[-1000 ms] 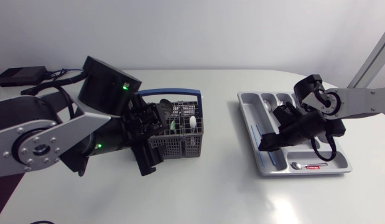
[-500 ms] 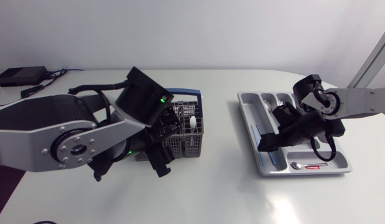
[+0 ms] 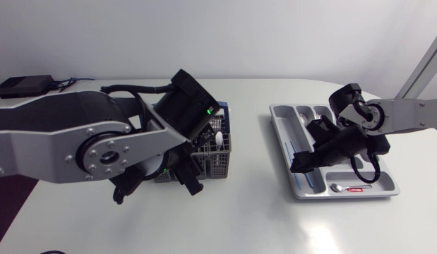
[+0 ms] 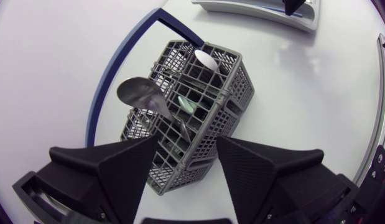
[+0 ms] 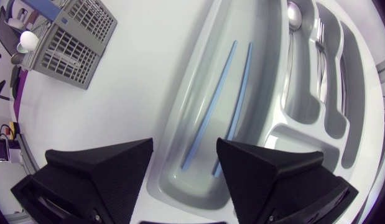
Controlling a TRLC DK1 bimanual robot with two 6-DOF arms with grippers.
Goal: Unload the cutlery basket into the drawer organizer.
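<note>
The left jaws stand open above the cutlery basket (image 4: 198,118). Its near end shows between and below the two fingers, touched by neither. Ahead of those jaws a metal spoon (image 4: 137,93) and a white spoon (image 4: 206,60) stand bowl-up in the basket, with a pale green piece (image 4: 185,103) between them. What else sits under the mesh is too dark to make out. The blue handle (image 4: 114,81) swings out to one side. In the head view the left arm (image 3: 84,141) covers most of the basket (image 3: 217,156), leaving one end showing.

The right jaws are open too, low over the drawer organizer (image 5: 183,112), gripping nothing. Two blue sticks (image 5: 232,106) lie in its long compartment, running from between the fingers to ahead of them. Beyond them a large spoon (image 5: 293,12) and forks (image 5: 320,37) lie in their own compartments. In the head view the right arm (image 3: 409,113) hides the middle of the organizer (image 3: 385,185). A small spoon (image 3: 337,188) lies in an end compartment.
</note>
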